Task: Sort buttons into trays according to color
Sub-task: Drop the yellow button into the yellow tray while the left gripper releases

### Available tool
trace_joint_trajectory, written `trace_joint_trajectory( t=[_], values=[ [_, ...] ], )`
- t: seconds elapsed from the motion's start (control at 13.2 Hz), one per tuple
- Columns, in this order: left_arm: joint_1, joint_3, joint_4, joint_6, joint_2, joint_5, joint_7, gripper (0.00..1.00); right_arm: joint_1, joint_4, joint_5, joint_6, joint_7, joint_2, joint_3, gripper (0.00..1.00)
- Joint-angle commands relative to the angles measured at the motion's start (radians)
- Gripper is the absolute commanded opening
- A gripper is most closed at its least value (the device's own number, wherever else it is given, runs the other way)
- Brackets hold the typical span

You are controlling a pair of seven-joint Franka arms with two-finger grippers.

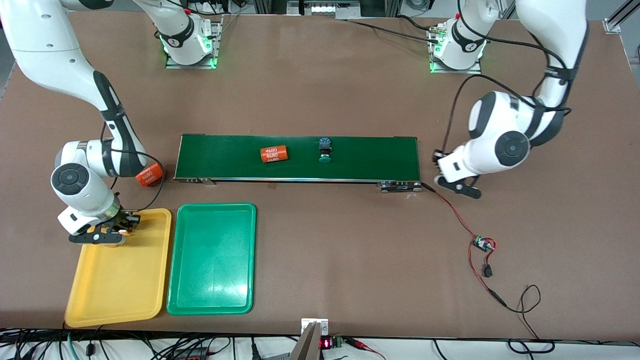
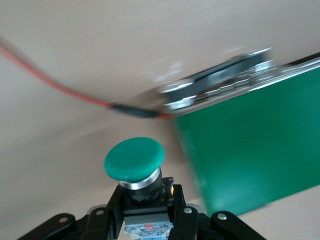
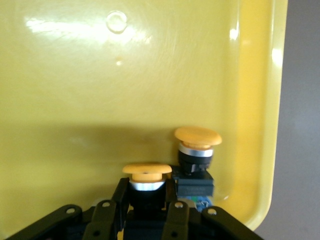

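My right gripper [image 1: 102, 234] is low over the yellow tray [image 1: 115, 285], at the tray's end nearest the arms. It is shut on a yellow-capped button [image 3: 147, 172]. A second yellow-capped button [image 3: 197, 145] stands in the tray's corner [image 3: 250, 150] close beside it. My left gripper [image 1: 457, 186] is over the bare table just off the conveyor's end toward the left arm. It is shut on a green-capped button [image 2: 135, 160], cap pointing away from the wrist. Another green-capped button [image 1: 325, 150] lies on the belt. The green tray [image 1: 212, 260] beside the yellow one holds nothing.
The long dark-green conveyor belt [image 1: 300, 157] crosses the middle; an orange "4680" cylinder [image 1: 274, 154] lies on it, and another [image 1: 149, 175] lies on the table off its end toward the right arm. A red wire runs to a small circuit board [image 1: 482, 244].
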Motion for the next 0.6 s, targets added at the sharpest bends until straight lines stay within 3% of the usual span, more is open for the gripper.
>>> trace_joint_trajectory(
  t=[0.0,0.08,0.15,0.23,0.3,0.38,0.45,0.53],
  values=[
    [-0.043,-0.054,0.044,-0.019,0.033,-0.092,-0.125,0.19,-0.004,0.029,-0.016,0.016,-0.007,0.037,0.003,0.25],
    [-0.060,-0.085,0.044,-0.013,0.044,-0.092,-0.179,0.19,-0.004,0.033,-0.015,0.016,-0.009,0.037,0.003,0.31],
    [-0.073,-0.109,0.044,-0.009,0.056,-0.093,-0.227,0.19,-0.002,0.036,-0.015,0.016,-0.007,0.037,0.003,0.50],
    [-0.095,-0.117,0.044,-0.001,0.070,-0.102,-0.255,0.20,-0.002,0.036,-0.013,0.016,-0.006,0.037,0.003,0.62],
    [-0.115,-0.117,0.042,0.026,0.074,-0.127,-0.261,0.21,-0.002,0.036,-0.013,0.016,-0.003,0.037,0.003,0.85],
    [-0.122,-0.117,0.042,0.043,0.082,-0.130,-0.261,0.26,-0.002,0.036,-0.013,0.014,-0.004,0.037,0.003,0.94],
    [-0.123,-0.117,0.042,0.047,0.087,-0.132,-0.261,0.47,-0.002,0.036,-0.010,0.014,-0.003,0.035,0.003,1.00],
    [-0.123,-0.116,0.042,0.051,0.087,-0.132,-0.256,0.99,0.000,0.036,-0.005,0.010,-0.003,0.029,0.003,1.00]
  ],
)
